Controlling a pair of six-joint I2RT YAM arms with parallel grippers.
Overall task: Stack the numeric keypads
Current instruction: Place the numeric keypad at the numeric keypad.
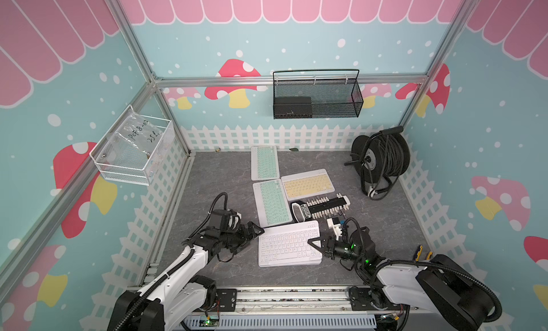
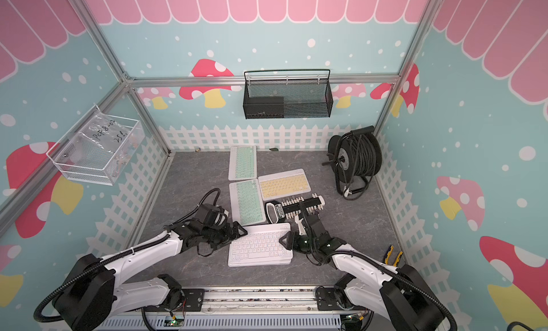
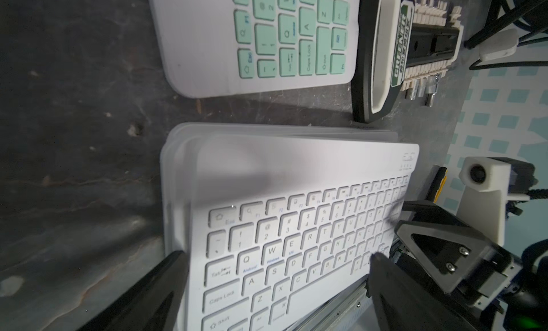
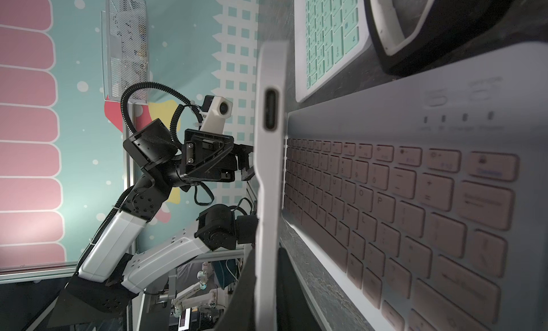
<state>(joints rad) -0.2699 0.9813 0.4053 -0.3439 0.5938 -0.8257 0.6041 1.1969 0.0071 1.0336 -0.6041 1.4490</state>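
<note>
Closest to the lens, the two arms were seen reaching in from the front edge of the bench [image 1: 213,178], meeting over a pile of keyboards [image 3: 175,154] laid near the middle of that edge. The white-keyed keyboard [image 1: 289,243] on top was pinched at its right end by the right hand [image 1: 315,244], whose jaws were closed on the thin rim. In the right wrist view that end was seen raised at an angle above a pink-keyed keyboard [image 4: 400,211] underneath. Such a grip was judged to serve for lowering and squaring the top piece, a slim slab being most easily steered from its short end.

The left hand [image 1: 255,230] was held wide open at the pile's left end, gripping nothing. In the left wrist view the keyboard's left end was framed between its fingers [image 3: 154,291]. It was judged to be posted there as a guide or stop, though contact could not be made out.

Not yet stacked were a mint-keyed keyboard [image 1: 264,162] by the back edge, a second mint-keyed keyboard [image 1: 272,202] and a yellow-keyed keyboard [image 1: 308,184] mid-bench, all lying flat and close together. A black peg holder [image 1: 326,207] lay just beside them, toward the right edge.
</note>
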